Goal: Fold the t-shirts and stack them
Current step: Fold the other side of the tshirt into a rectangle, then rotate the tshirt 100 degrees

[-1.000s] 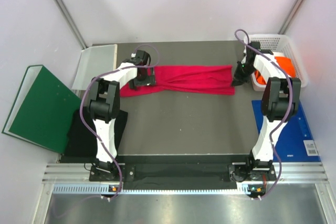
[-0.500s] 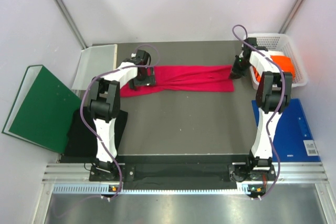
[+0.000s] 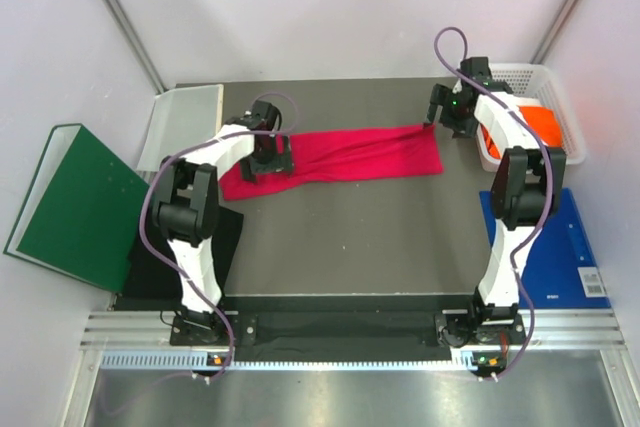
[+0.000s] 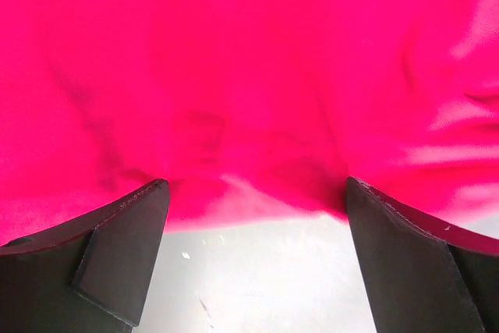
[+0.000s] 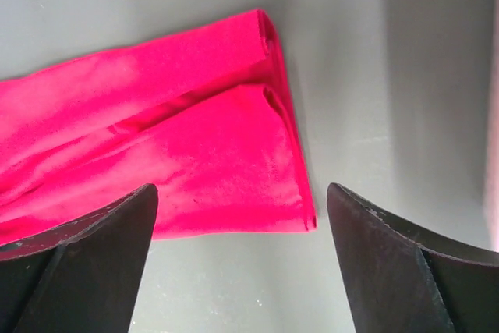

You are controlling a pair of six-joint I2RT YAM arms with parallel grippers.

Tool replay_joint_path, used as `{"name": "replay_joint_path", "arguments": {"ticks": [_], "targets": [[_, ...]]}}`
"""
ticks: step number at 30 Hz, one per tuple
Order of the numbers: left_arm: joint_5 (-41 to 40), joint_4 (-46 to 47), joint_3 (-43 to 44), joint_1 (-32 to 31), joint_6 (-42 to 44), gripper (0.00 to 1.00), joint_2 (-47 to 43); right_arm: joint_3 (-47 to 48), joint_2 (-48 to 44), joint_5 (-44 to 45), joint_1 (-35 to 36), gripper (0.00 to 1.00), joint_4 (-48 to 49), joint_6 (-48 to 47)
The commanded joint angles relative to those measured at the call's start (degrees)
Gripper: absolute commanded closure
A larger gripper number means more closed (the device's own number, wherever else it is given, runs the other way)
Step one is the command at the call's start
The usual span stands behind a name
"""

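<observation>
Three views divide the facts between them. Only the top camera shows the whole layout. The crimson-pink t-shirt (image 3: 345,155) lies as a long folded band running left to right across the far half of the table (image 3: 350,237). The orange t-shirt (image 3: 545,125) sits in a white basket (image 3: 525,75) at the far right, and the black t-shirt (image 3: 145,257) lies at the table's near left, beside the green binder (image 3: 70,207). A blue board (image 3: 560,247) lies at the right. That view places the left gripper (image 3: 268,159) over the band's left end and the right gripper (image 3: 438,117) at its far right corner, but does not show how their fingers stand. The wrist cameras supply that. On the left, both fingers (image 4: 117,259) stand wide apart, with the pink cloth's edge spanning the gap between their tips and nothing pinched. On the right, the fingers (image 5: 86,247) are equally spread over the band's layered right end, holding nothing.
</observation>
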Motion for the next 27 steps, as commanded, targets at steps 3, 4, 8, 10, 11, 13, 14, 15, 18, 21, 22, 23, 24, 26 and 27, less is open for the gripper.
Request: {"name": "replay_joint_path", "arguments": {"ticks": [3,4,8,10,11,13,14,15,18,21,22,23,24,26,27], "targets": [[6.49,1.37,-0.94,-0.07,-0.06,0.01,-9.87,-0.2,-1.5,3.14,0.04,0.1,3.76,-1.19],[6.77,1.55,-0.94,-0.07,0.21,0.01,-10.49,0.42,-0.88,2.97,0.13,0.11,4.02,-1.45],[5.64,-1.16,-0.68,0.89,-1.89,0.01,-11.91,8.83,3.86,1.04,2.14,0.1,3.33,-3.38],[6.68,-1.88,-1.55,3.08,-3.3,0.01,-12.43,12.54,7.11,-0.19,3.38,0.1,2.62,-4.88],[7.3,-1.36,-3.12,4.05,-4.79,0.01,-13.39,16.73,8.25,-0.63,4.69,0.1,2.1,-4.88],[10.02,-0.3,-4.98,7.56,-6.38,0.01,-14.54,19.75,10.72,-2.3,6.1,0.1,1.83,-5.15],[10.72,0.05,-6.38,8.88,-7.6,0.01,-15.07,21.42,11.25,-2.66,7.33,0.1,2.09,-5.23],[12.12,0.66,-7.0,11.33,-8.22,0.01,-15.94,21.95,12.3,-2.92,7.95,0.09,2.87,-5.06],[12.58,0.5,-8.06,14.85,-9.63,0.01,-16.48,24.68,14.93,-4.94,10.15,0.07,3.67,-4.45],[11.0,-0.99,-7.45,16.87,-10.42,0.01,-15.69,26.96,17.57,-5.56,12.08,0.05,4.55,-4.18],[9.51,-2.83,-7.01,17.07,-10.6,0.01,-15.34,27.32,18.19,-5.56,12.35,0.05,4.64,-4.35],[8.72,-3.46,-6.66,17.15,-10.86,0.01,-14.81,27.67,18.72,-5.47,12.7,0.05,4.73,-4.36],[7.66,-4.51,-6.48,17.16,-11.13,0.01,-14.55,27.67,19.77,-5.56,12.7,0.05,4.73,-4.44],[6.08,-5.57,-6.65,17.24,-11.65,0.01,-13.93,27.67,20.65,-5.65,12.7,0.05,3.94,-4.53],[5.72,-6.01,-6.66,17.24,-11.92,0.01,-13.67,27.67,21.44,-5.47,12.7,0.05,3.42,-5.32]]}}
